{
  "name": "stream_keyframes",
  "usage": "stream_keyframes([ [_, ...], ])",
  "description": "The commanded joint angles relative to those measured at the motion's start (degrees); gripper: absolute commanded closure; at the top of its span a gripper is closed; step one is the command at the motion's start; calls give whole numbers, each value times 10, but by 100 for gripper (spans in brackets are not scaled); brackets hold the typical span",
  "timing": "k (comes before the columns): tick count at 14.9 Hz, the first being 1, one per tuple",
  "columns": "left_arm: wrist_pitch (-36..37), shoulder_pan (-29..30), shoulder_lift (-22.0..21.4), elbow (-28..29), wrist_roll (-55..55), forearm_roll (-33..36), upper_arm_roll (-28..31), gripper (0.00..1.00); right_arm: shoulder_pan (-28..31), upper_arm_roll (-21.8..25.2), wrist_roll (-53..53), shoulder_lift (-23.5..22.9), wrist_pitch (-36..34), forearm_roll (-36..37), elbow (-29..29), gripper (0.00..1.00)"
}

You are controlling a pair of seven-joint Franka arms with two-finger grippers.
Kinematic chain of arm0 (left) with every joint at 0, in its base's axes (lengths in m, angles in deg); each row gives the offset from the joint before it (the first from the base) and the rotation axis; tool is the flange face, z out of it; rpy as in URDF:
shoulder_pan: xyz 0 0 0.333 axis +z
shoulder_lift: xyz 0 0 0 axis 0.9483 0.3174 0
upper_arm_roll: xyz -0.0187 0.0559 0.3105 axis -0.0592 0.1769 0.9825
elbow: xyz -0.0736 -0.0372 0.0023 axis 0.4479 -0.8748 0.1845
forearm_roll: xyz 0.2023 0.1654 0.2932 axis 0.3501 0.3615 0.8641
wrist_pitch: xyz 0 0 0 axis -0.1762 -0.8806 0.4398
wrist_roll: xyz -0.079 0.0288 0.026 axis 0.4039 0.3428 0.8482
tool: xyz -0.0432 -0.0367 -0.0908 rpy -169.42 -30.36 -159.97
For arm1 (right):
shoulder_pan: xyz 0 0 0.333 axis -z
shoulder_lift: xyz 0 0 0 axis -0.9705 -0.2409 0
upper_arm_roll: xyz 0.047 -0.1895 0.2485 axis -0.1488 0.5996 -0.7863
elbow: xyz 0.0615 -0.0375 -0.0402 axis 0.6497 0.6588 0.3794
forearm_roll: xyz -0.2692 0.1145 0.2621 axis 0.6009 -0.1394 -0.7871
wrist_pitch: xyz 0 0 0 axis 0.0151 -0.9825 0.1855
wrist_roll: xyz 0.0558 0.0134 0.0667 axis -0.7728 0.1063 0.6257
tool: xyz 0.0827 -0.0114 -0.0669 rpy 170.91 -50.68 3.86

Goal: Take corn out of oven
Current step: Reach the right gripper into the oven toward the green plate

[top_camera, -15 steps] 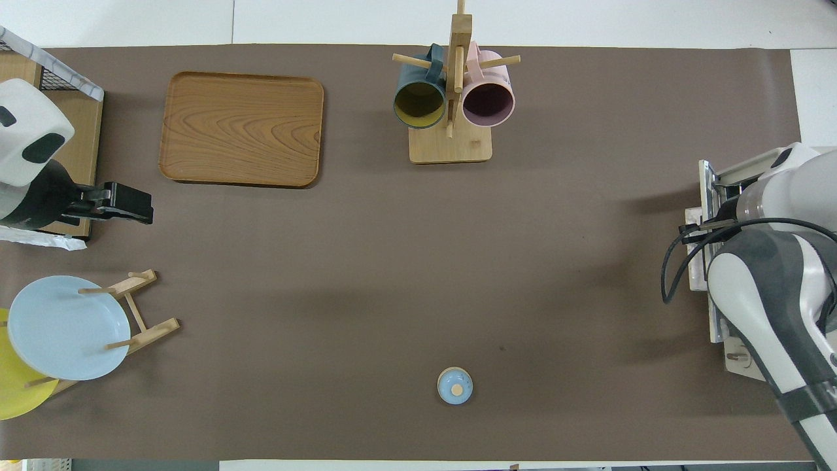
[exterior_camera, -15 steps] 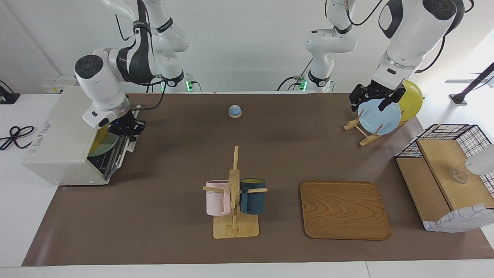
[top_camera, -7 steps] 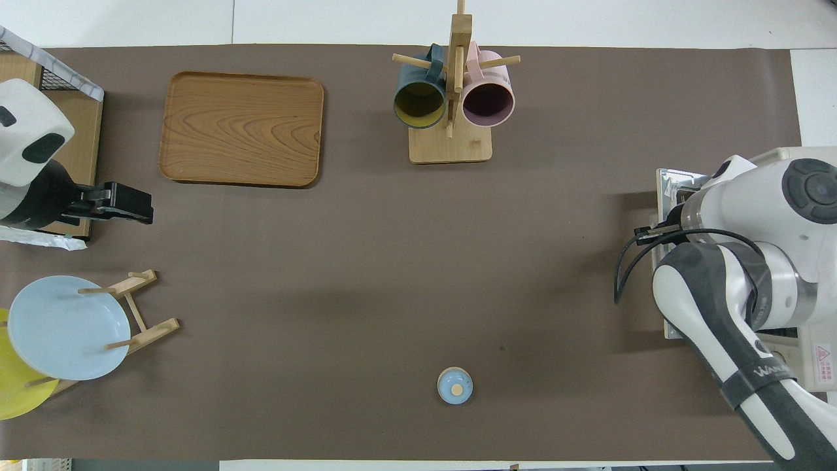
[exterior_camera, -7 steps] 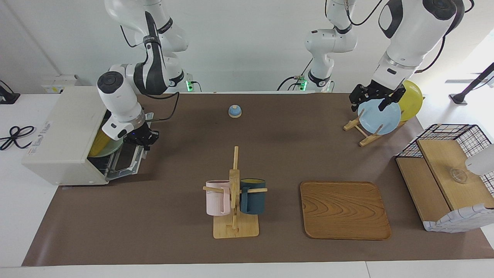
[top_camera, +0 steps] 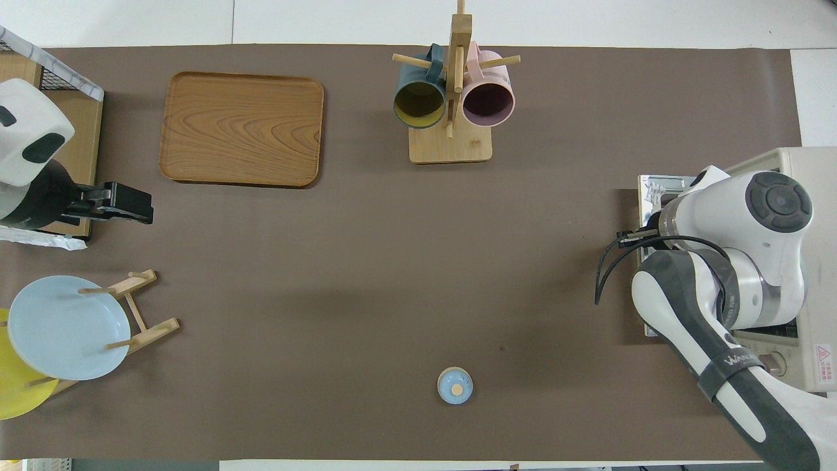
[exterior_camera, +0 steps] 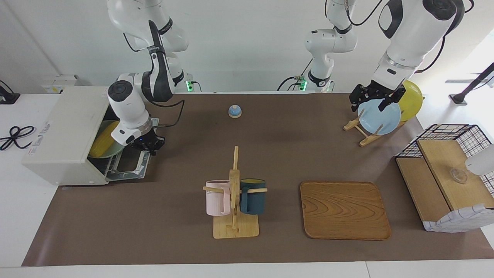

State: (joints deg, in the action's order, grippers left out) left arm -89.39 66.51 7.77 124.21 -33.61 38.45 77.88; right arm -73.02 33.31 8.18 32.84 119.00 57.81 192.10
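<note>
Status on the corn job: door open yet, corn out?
Done: the oven door lies folded down flat. In hand: the right gripper, shut, sits at the door's handle edge and holds no corn. Left: the corn lies inside on a green plate, ungrasped; it has to be gripped and lifted out. The left gripper waits open between the tray and the blue plate.

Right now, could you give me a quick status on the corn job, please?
Right gripper shut at the lowered oven door. Left gripper open, waiting between the tray and the blue plate. Corn lies on a plate inside the oven.
</note>
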Motion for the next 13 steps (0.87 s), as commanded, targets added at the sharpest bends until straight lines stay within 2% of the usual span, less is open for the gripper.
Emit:
stream_keyframes([
  [1,-3,1,-9,9,-4,-4,2,0,0,7,-4,-7,17,-15,14,100],
  [5,-3,1,-9,9,-4,-4,2,0,-8,6,-15,-11,10,-20,1,100],
  [6,-3,1,-9,9,-4,-4,2,0,-12,5,-16,-10,-6,-22,-14,100],
  [8,-3,1,-9,9,-4,-4,2,0,-16,5,-21,-4,-87,-22,-70,100],
  [10,-3,1,-9,9,-4,-4,2,0,-17,5,-47,14,-161,-22,-108,82],
  [13,-3,1,-9,9,-4,-4,2,0,-5,9,-112,35,-177,-21,-100,73],
])
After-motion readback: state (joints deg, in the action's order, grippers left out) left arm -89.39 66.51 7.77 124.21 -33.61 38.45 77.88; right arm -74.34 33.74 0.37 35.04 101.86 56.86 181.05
